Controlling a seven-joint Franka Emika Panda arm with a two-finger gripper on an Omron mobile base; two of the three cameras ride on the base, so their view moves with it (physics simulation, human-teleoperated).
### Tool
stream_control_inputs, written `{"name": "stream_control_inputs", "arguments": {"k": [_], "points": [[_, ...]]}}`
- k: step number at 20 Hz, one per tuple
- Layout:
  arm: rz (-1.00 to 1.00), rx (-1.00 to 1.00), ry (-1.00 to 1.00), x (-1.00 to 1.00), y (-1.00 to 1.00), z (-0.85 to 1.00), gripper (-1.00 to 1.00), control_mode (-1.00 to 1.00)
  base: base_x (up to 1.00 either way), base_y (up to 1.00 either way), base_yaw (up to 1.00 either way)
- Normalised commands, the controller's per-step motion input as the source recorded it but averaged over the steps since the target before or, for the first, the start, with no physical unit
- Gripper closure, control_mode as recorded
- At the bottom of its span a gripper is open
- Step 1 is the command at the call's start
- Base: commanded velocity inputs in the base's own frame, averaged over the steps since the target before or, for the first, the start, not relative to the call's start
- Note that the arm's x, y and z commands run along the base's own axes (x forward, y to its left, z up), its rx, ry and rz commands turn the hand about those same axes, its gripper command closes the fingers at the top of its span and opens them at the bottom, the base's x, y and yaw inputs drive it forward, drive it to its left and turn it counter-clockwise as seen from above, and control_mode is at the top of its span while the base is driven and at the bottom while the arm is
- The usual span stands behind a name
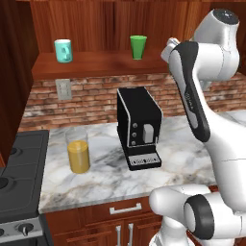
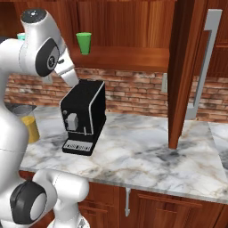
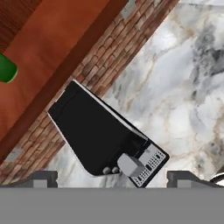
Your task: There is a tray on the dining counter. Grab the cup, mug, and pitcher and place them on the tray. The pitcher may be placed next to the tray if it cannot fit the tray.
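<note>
The worktop (image 1: 192, 158) runs out of frame on the right, and the arm hides part of it. One black coffee machine (image 1: 138, 127) stands near its back edge against the brick wall. One pitcher (image 1: 78, 150) stands toward the worktop's left end, about half full of orange-yellow liquid; in the right base view the arm covers a small part of it. On the wooden shelf (image 1: 96, 65) above, one mug (image 1: 63, 50) sits toward the left end and one cup (image 1: 138, 47) further right, well apart; their insides cannot be seen. The gripper (image 3: 112, 178) hangs above the coffee machine, fingertips (image 3: 41, 178) spread wide, holding nothing.
</note>
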Motion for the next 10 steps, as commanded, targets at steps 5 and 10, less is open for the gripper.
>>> {"name": "stream_control_inputs", "arguments": {"k": [5, 10], "points": [[-0.18, 0.21, -0.20, 0.00, -0.01, 0.19, -1.00, -1.00, 0.00, 0.00, 0.00], [0.00, 0.17, -0.21, 0.00, -0.07, 0.02, -1.00, -1.00, 0.00, 0.00, 0.00]]}}
